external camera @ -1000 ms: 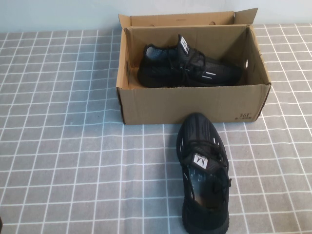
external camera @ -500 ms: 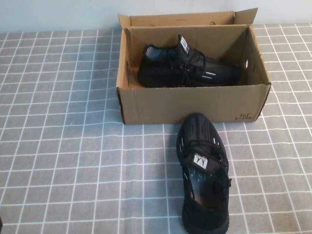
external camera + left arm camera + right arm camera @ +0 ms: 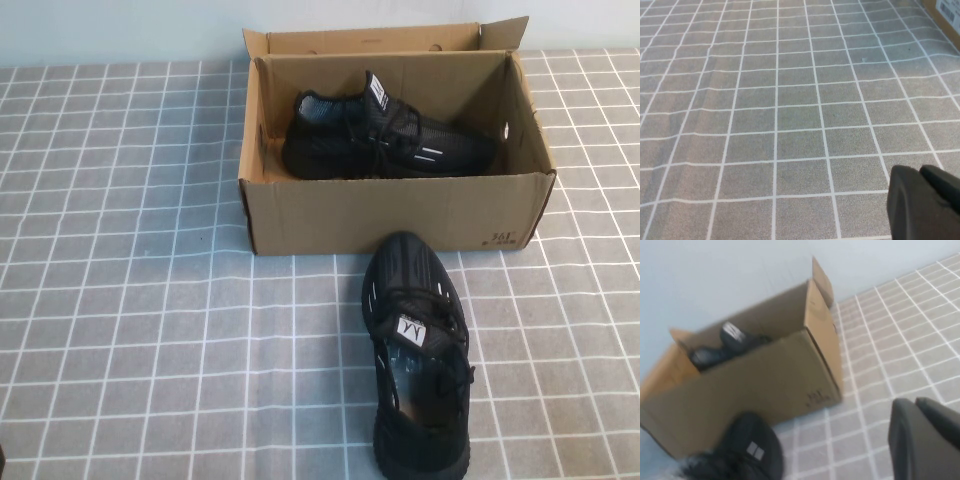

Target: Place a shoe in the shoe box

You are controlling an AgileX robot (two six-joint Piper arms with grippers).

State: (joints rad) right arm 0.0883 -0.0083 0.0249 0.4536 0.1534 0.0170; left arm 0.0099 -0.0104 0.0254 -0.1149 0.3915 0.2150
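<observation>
An open cardboard shoe box [image 3: 400, 215] stands at the back middle of the table. One black shoe [image 3: 385, 140] lies inside it, toe to the right. A second black shoe [image 3: 418, 350] lies on the cloth just in front of the box, toe pointing at the box wall. Neither gripper shows in the high view. My left gripper [image 3: 920, 172] is shut and empty above bare cloth, left of the box. My right gripper [image 3: 914, 402] is shut and empty, apart from the box [image 3: 755, 385] and the loose shoe [image 3: 747, 450], on their right.
A grey cloth with a white grid [image 3: 130, 300] covers the table. A pale wall [image 3: 120, 30] runs behind the box. A corner of the box [image 3: 945, 15] shows in the left wrist view. The box's back flaps [image 3: 370, 40] stand open.
</observation>
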